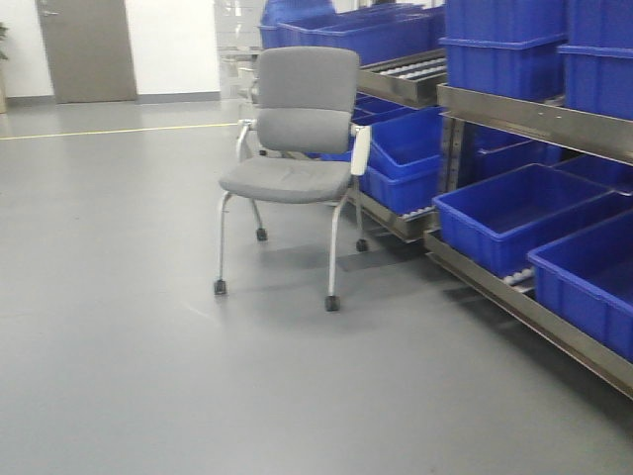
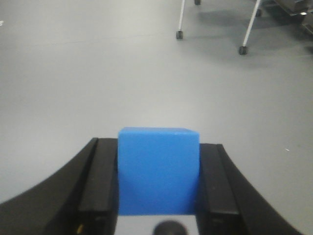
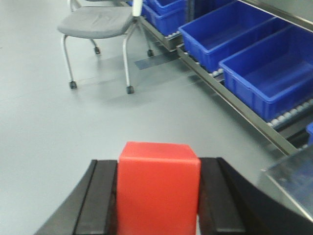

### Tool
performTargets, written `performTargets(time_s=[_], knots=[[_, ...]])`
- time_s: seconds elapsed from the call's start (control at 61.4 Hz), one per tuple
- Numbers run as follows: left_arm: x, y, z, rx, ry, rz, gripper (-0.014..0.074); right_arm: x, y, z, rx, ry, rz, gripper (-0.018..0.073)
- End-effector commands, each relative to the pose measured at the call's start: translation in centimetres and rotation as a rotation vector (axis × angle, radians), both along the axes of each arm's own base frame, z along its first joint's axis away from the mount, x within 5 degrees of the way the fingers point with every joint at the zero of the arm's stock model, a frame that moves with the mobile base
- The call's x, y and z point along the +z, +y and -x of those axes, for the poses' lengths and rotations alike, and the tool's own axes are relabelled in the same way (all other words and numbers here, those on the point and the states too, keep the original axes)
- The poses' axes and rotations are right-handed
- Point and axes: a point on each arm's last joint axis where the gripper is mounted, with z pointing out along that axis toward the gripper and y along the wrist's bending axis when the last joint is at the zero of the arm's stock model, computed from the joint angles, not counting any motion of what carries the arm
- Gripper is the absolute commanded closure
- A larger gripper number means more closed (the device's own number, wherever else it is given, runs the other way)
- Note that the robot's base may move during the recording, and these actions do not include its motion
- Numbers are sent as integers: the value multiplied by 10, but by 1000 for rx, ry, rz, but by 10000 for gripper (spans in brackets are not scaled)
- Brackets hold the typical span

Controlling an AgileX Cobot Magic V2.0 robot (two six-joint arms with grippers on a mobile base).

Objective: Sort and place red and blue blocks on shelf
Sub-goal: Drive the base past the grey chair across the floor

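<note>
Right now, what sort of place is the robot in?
Probably a warehouse or factory storeroom: a steel-framed roller rack holds large blue plastic bins, and the bare grey floor carries a yellow painted line.

My left gripper [image 2: 157, 145]: two matte black fingers [image 2: 100, 178] with flat rectangular inner faces; the outer shells flare outward in a curve toward the base. Between the finger bases sit a pale grey plate [image 2: 134, 225] and a dark round knob [image 2: 168, 228]. My right gripper [image 3: 157, 164]: matching black, flat-faced fingers [image 3: 98, 196] with flared shells.
</note>
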Motion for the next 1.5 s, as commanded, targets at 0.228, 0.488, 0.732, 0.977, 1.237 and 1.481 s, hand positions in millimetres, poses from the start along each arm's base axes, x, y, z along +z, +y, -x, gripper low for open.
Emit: performTargets(time_s=[0.228, 0.488, 0.732, 0.977, 1.237, 1.481], knots=[[14, -2, -4, -25, -92, -2, 473, 18, 1, -3, 19, -116, 15, 512], [14, -2, -4, -25, -92, -2, 473, 18, 1, -3, 19, -116, 15, 512], [14, -2, -4, -25, -92, -2, 473, 18, 1, -3, 19, -116, 15, 512], [14, -2, -4, -25, -92, -2, 473, 18, 1, -3, 19, -116, 15, 512], [14, -2, -4, -25, -92, -2, 473, 18, 1, -3, 19, -116, 15, 512], [14, -2, -4, -25, -92, -2, 473, 18, 1, -3, 19, -116, 15, 512]])
